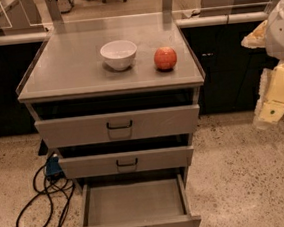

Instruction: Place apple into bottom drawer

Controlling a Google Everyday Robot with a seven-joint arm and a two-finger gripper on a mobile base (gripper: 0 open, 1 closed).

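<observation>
The apple (165, 58), small, round and red-orange, sits on the grey cabinet top (67, 67), right of centre and just right of a white bowl (119, 54). The bottom drawer (133, 206) is pulled open and its tray shows nothing inside. Its flat front with the black handle is at the bottom edge of the view. My gripper (272, 105) hangs in the air at the right edge of the view. It is right of the cabinet, higher than its top, and well apart from the apple.
The two upper grey drawers (118, 126) stand slightly ajar. Black cables and a blue box (51, 167) lie on the speckled floor left of the cabinet. Dark counters and glass partitions run behind it.
</observation>
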